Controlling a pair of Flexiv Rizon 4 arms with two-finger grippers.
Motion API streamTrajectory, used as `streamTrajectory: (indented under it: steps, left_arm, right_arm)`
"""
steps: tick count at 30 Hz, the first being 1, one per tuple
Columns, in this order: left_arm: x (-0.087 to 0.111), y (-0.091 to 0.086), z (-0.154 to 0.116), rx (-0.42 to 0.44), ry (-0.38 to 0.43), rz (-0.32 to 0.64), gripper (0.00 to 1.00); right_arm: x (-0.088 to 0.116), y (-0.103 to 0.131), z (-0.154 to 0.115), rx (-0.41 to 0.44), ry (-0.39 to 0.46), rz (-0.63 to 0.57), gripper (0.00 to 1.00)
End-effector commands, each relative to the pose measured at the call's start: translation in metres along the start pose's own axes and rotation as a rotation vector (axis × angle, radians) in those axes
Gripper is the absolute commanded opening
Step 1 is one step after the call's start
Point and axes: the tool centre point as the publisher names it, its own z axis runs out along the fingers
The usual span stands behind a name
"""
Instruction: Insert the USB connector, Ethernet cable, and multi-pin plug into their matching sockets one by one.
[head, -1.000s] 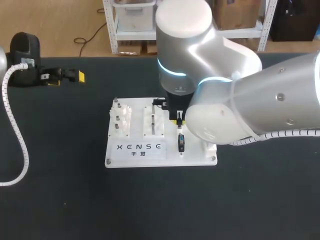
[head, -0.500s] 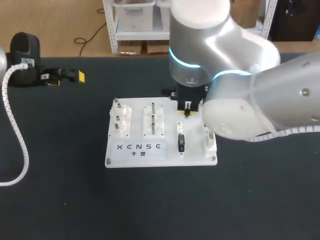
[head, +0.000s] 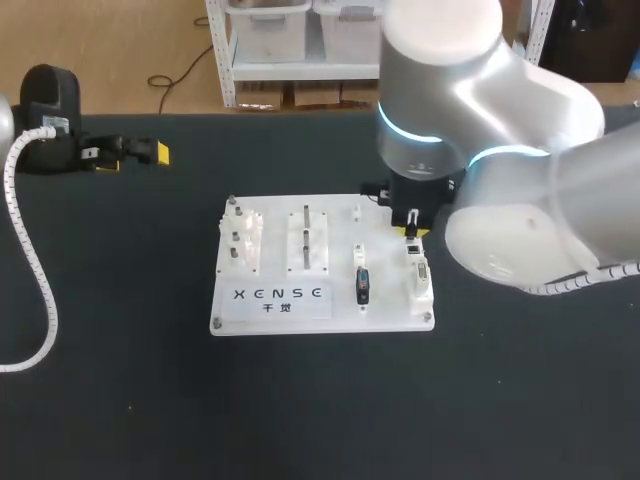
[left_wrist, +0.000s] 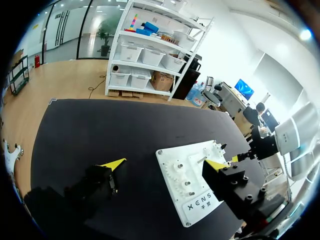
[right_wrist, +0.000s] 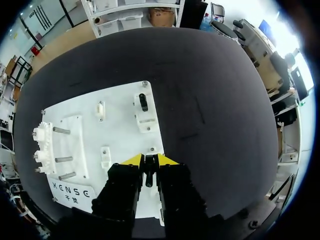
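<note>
While the right claw (right_wrist: 149, 160), clamped on a small dark plug (right_wrist: 148, 176), hangs over the right side of the white board (head: 330, 310), slight misalignment with the socket block (head: 421, 276) could jam or bend it.

One socket board (head: 340, 302), two claws (head: 125, 152) (head: 411, 231)

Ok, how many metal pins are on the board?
6, 3 in the toothed block and 3 in a row beside it: far pin, middle pin, and near pin by the label. The right claw may hide more.
</note>
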Motion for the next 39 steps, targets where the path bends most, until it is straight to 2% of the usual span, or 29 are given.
streamTrajectory:
  steps: [1,39]
  left_arm:
    - [0.000,0.000,0.000,0.000,0.000,0.000,1.00]
    - [0.000,0.000,0.000,0.000,0.000,0.000,1.00]
  right_arm:
    - [0.001,-0.003,0.000,0.000,-0.008,0.002,0.00]
    - [0.007,-0.005,0.022,0.040,0.013,-0.031,0.00]
